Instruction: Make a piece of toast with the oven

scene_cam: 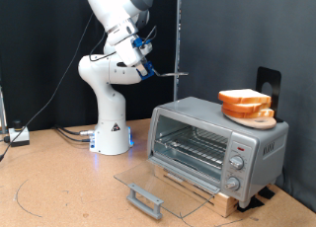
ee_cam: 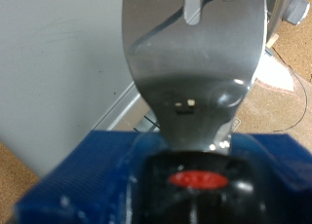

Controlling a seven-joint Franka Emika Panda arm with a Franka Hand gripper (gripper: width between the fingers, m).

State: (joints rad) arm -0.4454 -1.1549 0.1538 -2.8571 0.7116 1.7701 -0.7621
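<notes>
The silver toaster oven stands on a wooden board at the exterior view's right. Its glass door lies folded down flat, with the light grey bar handle at the front. The wire rack inside looks bare. Bread slices lie on a round pale tan plate on top of the oven. My gripper is high up, left of the oven and well above it. It holds a metal slotted spatula that points towards the oven. In the wrist view the spatula blade rises from a black handle between the blue fingers.
The white robot base stands on the brown table to the left of the oven. Cables and a small box lie at the far left. A dark stand rises behind the oven. A black curtain hangs behind.
</notes>
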